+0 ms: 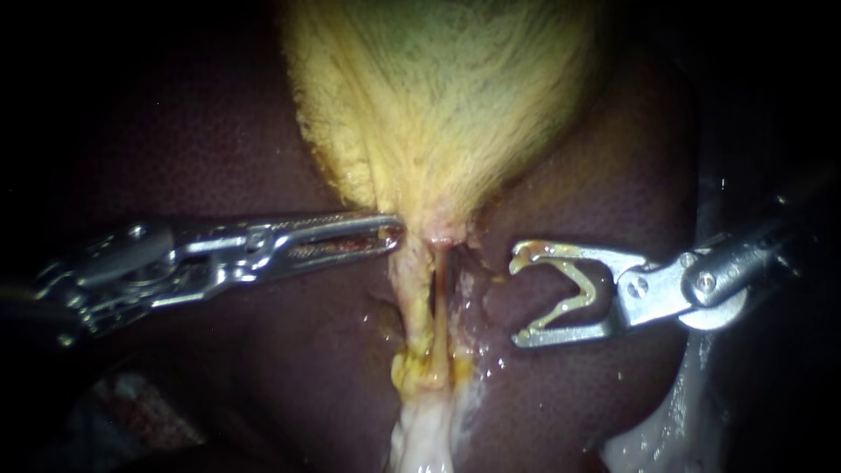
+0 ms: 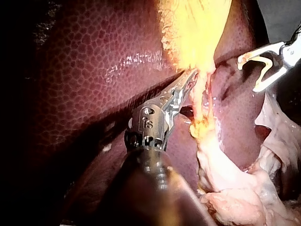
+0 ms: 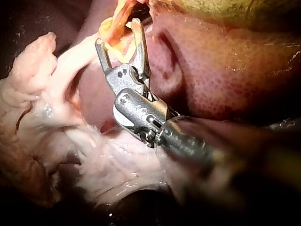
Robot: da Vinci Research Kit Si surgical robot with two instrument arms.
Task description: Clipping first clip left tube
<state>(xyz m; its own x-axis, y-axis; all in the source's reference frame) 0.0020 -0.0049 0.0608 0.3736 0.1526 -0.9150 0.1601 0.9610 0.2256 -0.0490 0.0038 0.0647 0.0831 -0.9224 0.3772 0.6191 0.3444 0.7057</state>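
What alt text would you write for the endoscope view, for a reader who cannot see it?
The right instrument, jaws wide open, sits just right of two thin tubes running down from the yellow gallbladder over the dark liver, touching neither. The left instrument reaches the gallbladder's neck just above them.

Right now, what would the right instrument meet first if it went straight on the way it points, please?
Probably the right tube, the nearer of two below the gallbladder; the right instrument, jaws open, faces it across bare liver, though depth is unclear.
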